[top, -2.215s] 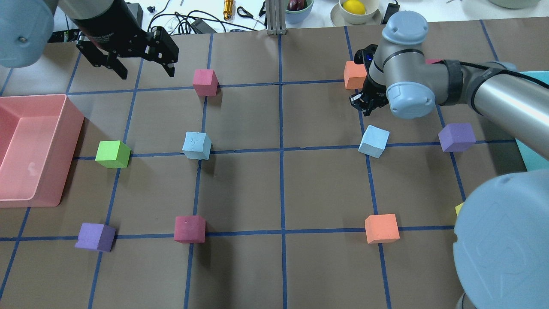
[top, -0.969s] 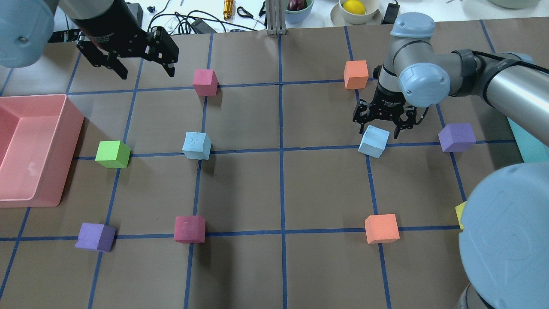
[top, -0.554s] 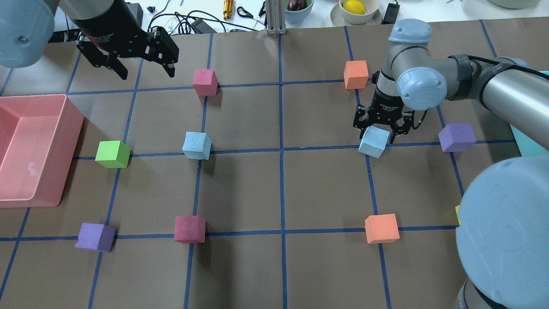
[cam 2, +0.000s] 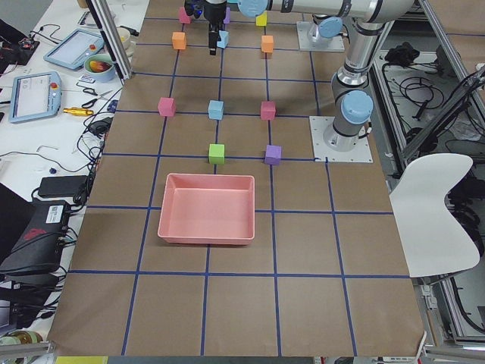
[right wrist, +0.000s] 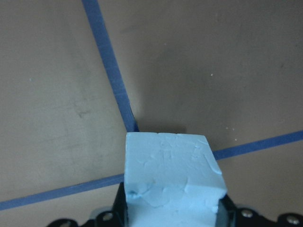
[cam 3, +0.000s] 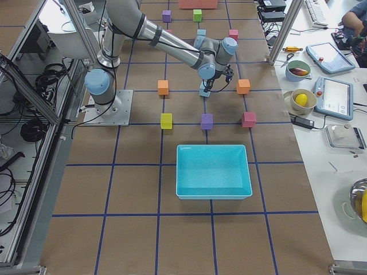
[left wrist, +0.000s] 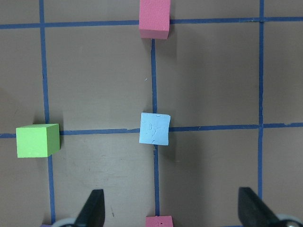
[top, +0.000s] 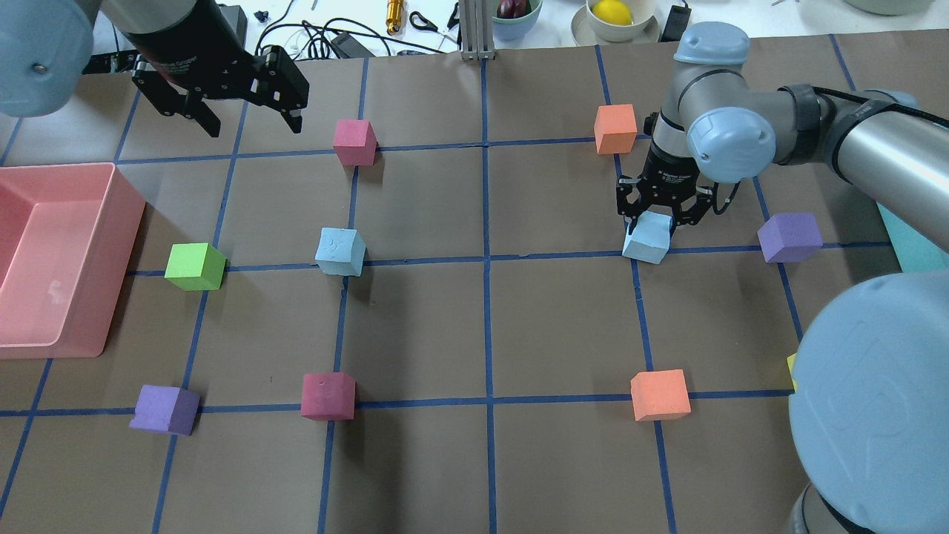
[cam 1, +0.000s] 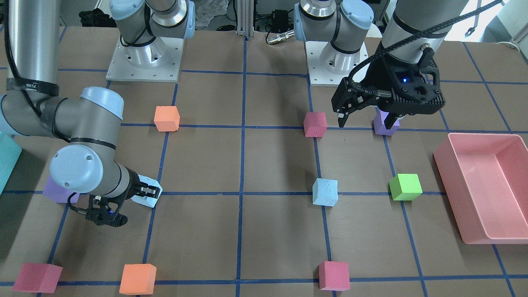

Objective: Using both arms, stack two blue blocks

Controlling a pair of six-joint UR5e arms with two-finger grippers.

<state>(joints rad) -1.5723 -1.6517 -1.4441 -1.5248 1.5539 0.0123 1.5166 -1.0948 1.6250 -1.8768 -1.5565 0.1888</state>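
Note:
One blue block point(top: 340, 252) sits on the table left of centre, also seen in the front view point(cam 1: 325, 192) and the left wrist view point(left wrist: 155, 128). My left gripper point(top: 253, 127) hangs open and empty high above the far left, well behind that block; its fingers point(left wrist: 92, 210) frame the wrist view. My right gripper point(top: 652, 221) points down and is shut on the other blue block point(top: 647, 241), which sits between the fingers in the right wrist view point(right wrist: 170, 177) and shows in the front view point(cam 1: 148, 198). I cannot tell whether this block is off the table.
A pink bin point(top: 122, 222) stands at the left edge and a teal bin point(cam 3: 213, 148) at the right. Green point(top: 194, 266), pink point(top: 354, 142), orange point(top: 615, 129) and purple point(top: 790, 236) cubes sit on grid crossings around the blue blocks.
My right gripper swung down over the right blue block, straddled it and closed on it; the block shifted slightly. The left arm has not moved.

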